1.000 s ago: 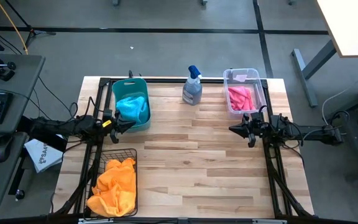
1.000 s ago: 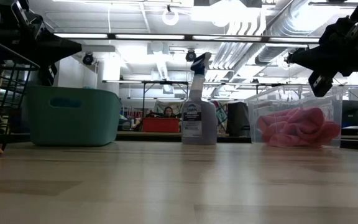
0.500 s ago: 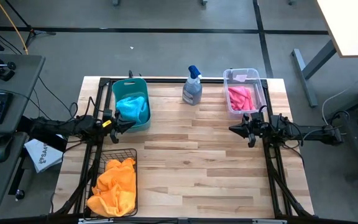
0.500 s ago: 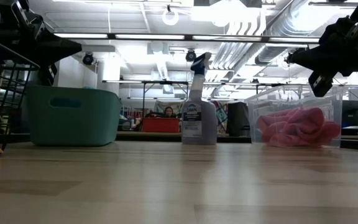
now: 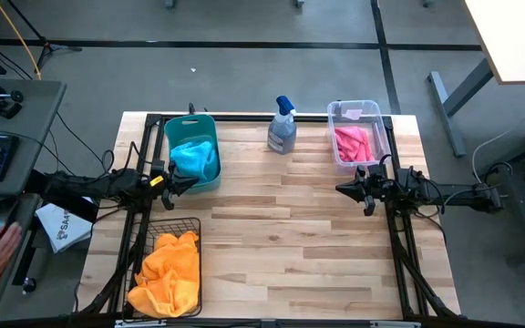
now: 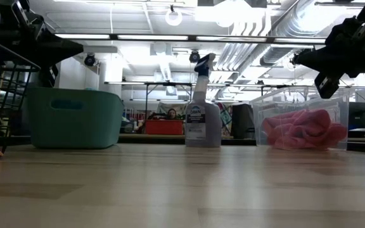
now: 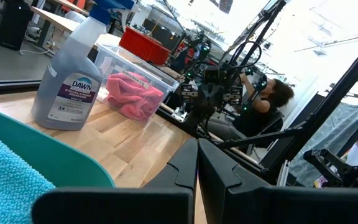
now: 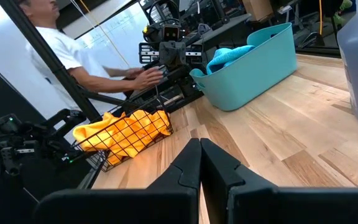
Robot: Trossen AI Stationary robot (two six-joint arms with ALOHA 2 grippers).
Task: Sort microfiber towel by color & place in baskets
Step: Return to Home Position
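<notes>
Both closed: left tool [image 5: 190,180] beside blue towel [image 5: 196,158], right tool [image 5: 342,189] near pink towel [image 5: 354,143].

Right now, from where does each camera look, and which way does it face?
High: above the table, facing straight down; both arms show, left end effector by the tub, right end effector near the bin.
Low: at table-top height, facing level across to the bottle; both arms enter from above.
Left wrist: on the left arm, facing the bin; its shut fingers show.
Right wrist: on the right arm, facing the tub and basket; its shut fingers show.
Shared: each wrist view shows the other arm.
</notes>
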